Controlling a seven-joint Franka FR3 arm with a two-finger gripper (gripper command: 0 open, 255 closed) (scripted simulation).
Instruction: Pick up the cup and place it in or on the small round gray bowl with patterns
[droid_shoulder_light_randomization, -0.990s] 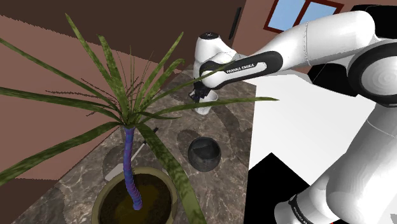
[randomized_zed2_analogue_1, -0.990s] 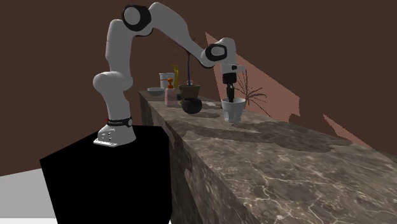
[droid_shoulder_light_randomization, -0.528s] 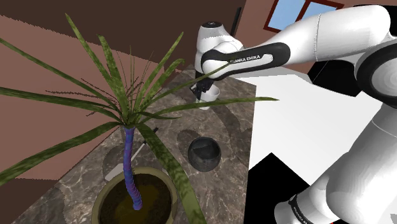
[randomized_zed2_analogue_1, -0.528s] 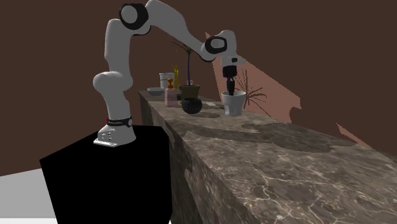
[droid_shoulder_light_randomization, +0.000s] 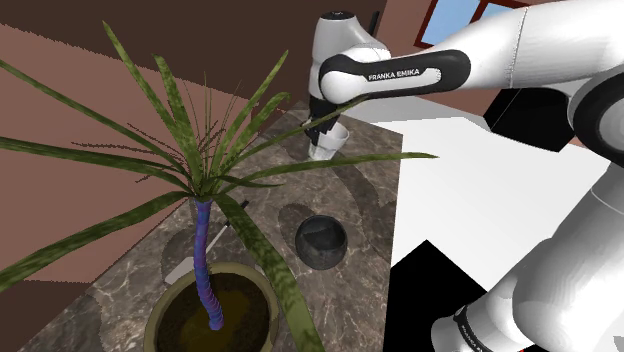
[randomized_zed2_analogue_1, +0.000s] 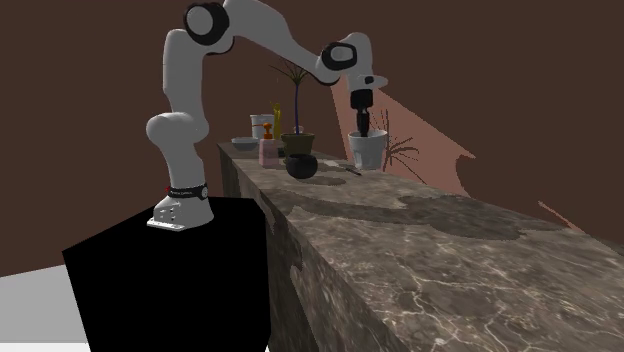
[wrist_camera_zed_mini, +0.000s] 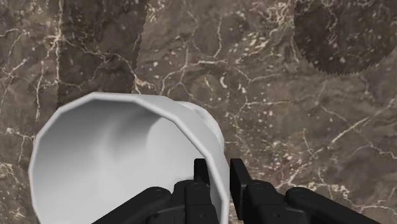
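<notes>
First, account for the potted plant (droid_shoulder_light_randomization: 205, 270), nearest the shoulder camera: its pot sits on the stone counter (droid_shoulder_light_randomization: 350, 205) at 8 o'clock from the dark round bowl (droid_shoulder_light_randomization: 320, 242), and its long leaves fan across much of that view. The bowl stands at 6 o'clock from the white cup (droid_shoulder_light_randomization: 330, 145) in the shoulder view and at 9 o'clock from it in the second exterior view, well apart from it; treat this bowl as the probable target, though no pattern can be made out on it. Farthest out, the cup hangs from the gripper (wrist_camera_zed_mini: 219, 169), apparently clear of the counter. The jaws are clamped on the cup's wall at the rim, one finger inside the mouth and one outside, so the cup's body lies to one side of the fingers (wrist_camera_zed_mini: 238, 178). The step in hand is judged to be the carry to the bowl. Because you hold only a thin edge, move the arm (droid_shoulder_light_randomization: 500, 60) smoothly and avoid sudden wrist rotation, which could let the cup swing or slip. Hold the cup's base above the bowl's rim during the traverse. Centre the cup's body, not the fingers, over the bowl's opening before descending. Watch the leaves near the bowl; a brush could shift the cup.
</notes>
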